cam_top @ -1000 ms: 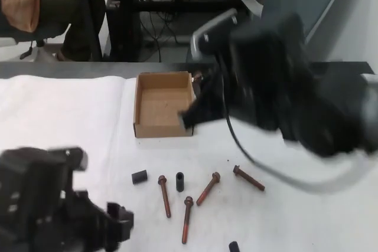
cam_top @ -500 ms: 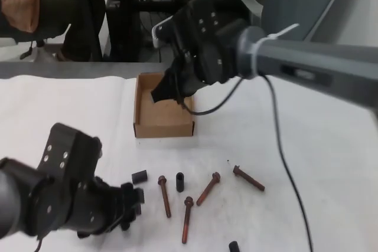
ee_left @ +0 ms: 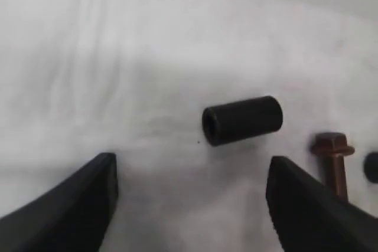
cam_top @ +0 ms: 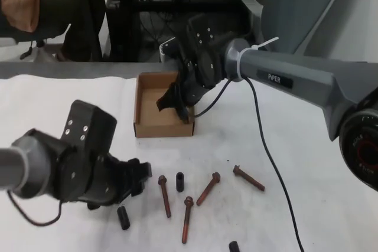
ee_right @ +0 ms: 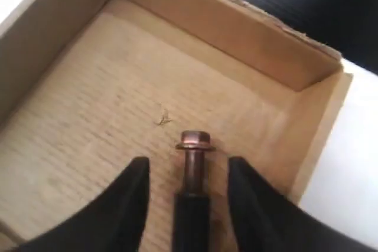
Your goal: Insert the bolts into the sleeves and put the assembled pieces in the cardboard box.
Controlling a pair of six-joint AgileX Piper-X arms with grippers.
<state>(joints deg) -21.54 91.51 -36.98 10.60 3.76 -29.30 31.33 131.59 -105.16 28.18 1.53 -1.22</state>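
Here, both grippers' jaws stand apart.
Left gripper (ee_left: 192, 169) hovers near a short black cylindrical sleeve (ee_left: 242, 120) lying flat on white cloth (ee_left: 118, 57). Right gripper (ee_right: 189, 166) hangs inside the brown cardboard box (ee_right: 236, 33), with a copper-coloured bolt in a black sleeve (ee_right: 194, 141) between its fingers, touching neither.

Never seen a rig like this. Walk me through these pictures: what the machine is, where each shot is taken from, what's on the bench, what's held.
These are two robot arms at a bench covered in white cloth. One picture looks down from behind the arms. The other two come from a camera on each arm's wrist. On the cloth lie four loose bolts and some black sleeves. The left claw is open near one lying sleeve and holds nothing. The right claw is over the floor of the cardboard box. An assembled piece, a bolt pushed into a sleeve, sits between its fingers. They stand apart from it, so that claw looks open.
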